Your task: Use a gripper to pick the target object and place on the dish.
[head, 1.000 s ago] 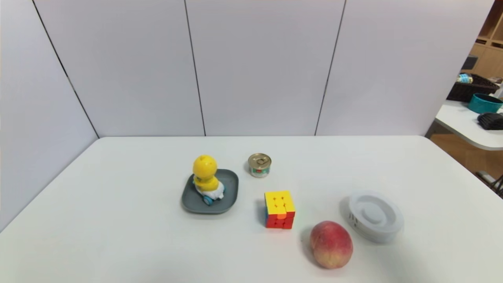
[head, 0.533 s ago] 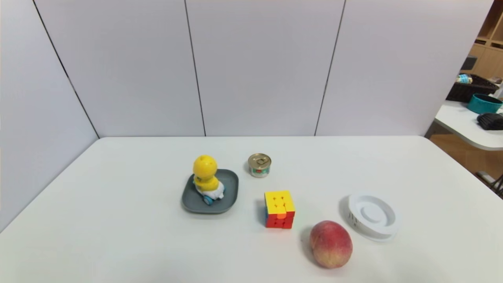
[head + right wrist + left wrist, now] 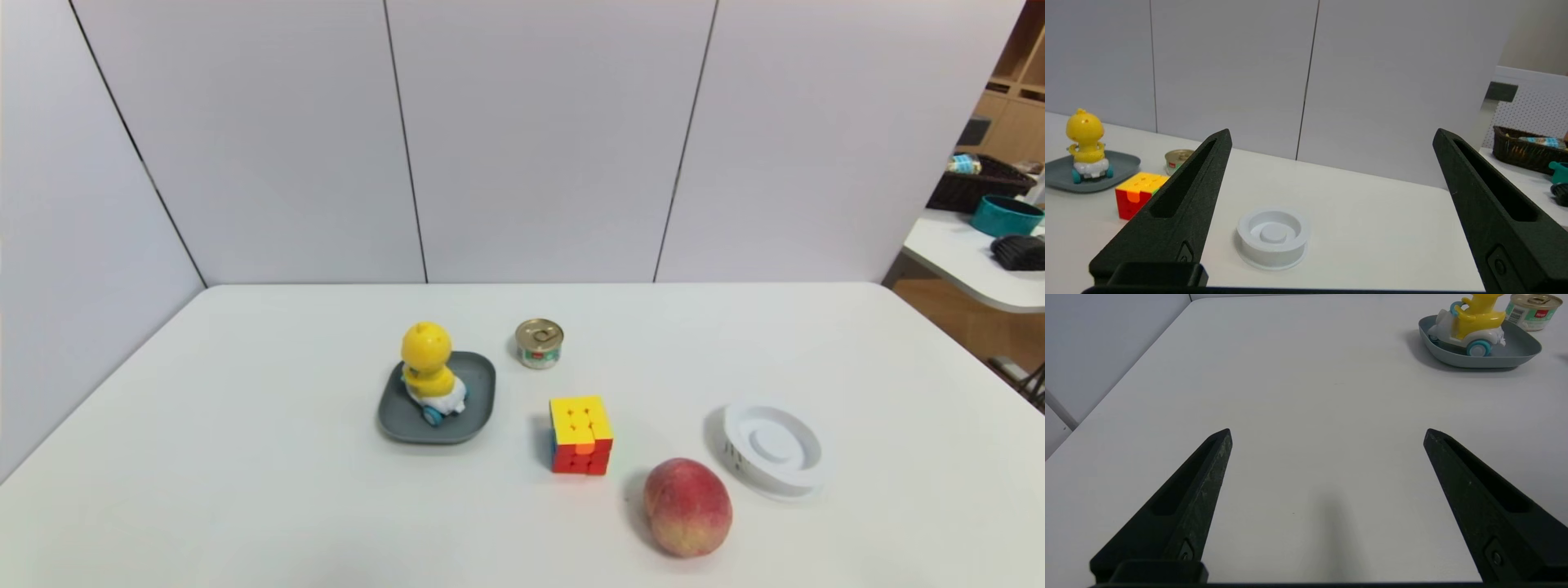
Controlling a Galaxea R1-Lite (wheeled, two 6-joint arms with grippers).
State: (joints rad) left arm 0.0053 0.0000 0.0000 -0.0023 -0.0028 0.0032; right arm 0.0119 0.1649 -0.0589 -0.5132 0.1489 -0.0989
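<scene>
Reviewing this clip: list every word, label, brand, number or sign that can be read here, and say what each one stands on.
None can be read outright.
Tin can: a red patch with white lettering and a barcode on its label, too small to read.
White ringed container: dark marks on its side wall, too blurred to read.
Duck toy, dish, puzzle cube, peach: no text visible.

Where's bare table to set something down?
Free: the left side, from the dish with the duck out to the table edge, and the far strip behind the can. Crowded: cube, peach and white container bunch near right.
</scene>
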